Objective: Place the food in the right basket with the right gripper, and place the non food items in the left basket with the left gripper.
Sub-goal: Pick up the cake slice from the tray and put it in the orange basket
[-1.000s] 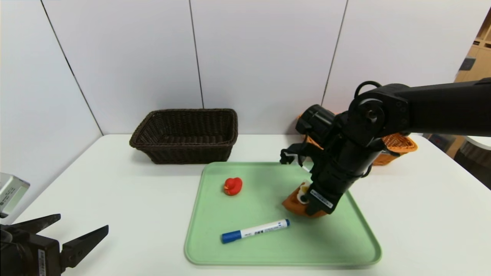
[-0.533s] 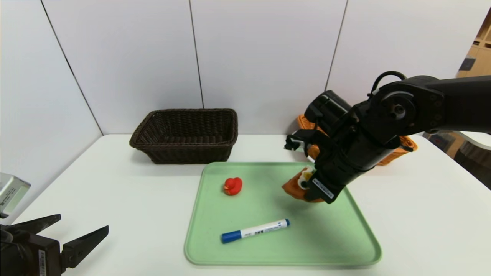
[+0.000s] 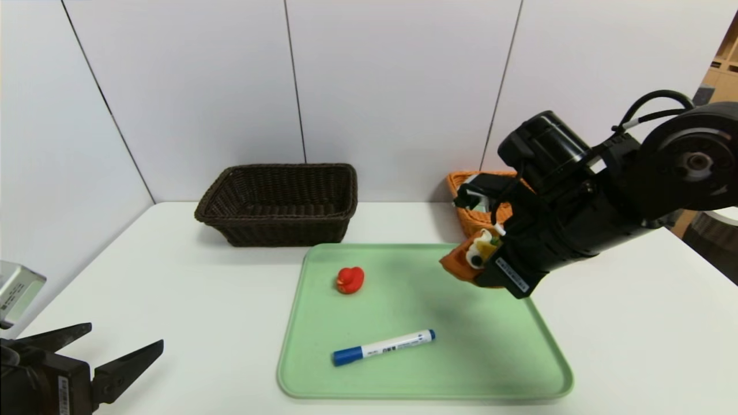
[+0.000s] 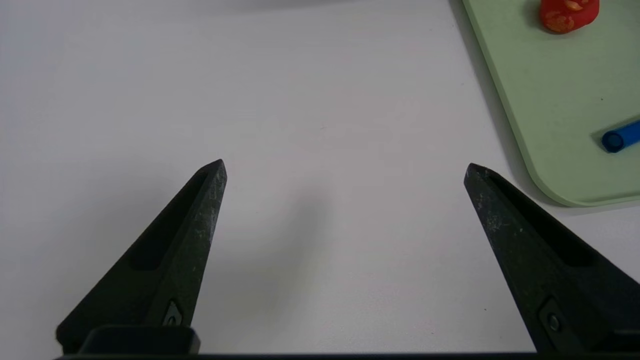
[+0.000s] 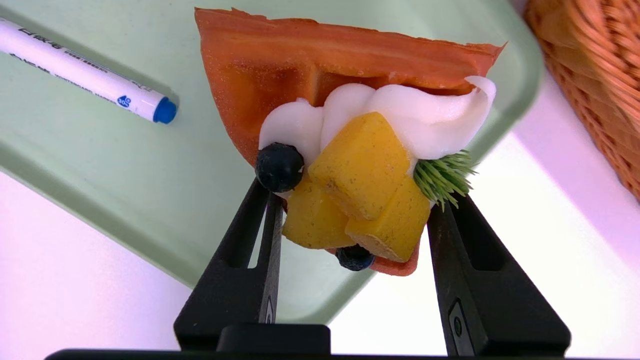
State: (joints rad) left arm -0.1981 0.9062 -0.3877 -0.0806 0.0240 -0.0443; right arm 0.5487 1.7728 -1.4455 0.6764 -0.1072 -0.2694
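Observation:
My right gripper is shut on the food, an orange-brown waffle wedge with cream, yellow fruit and dark berries, held in the air over the tray's far right edge. Just behind it stands the orange right basket, partly hidden by my arm; its woven wall shows close by. The red duck and the blue-capped white marker lie on the green tray. The dark brown left basket stands at the back. My left gripper hangs open over bare table at the near left, holding nothing.
White wall panels close off the back of the white table. In the left wrist view the tray's corner, the duck and the marker's blue end lie off to one side of the open gripper.
My right arm has lifted the waffle wedge off the tray and carried it up and to the right, toward the orange basket. The left arm, duck and marker have not moved.

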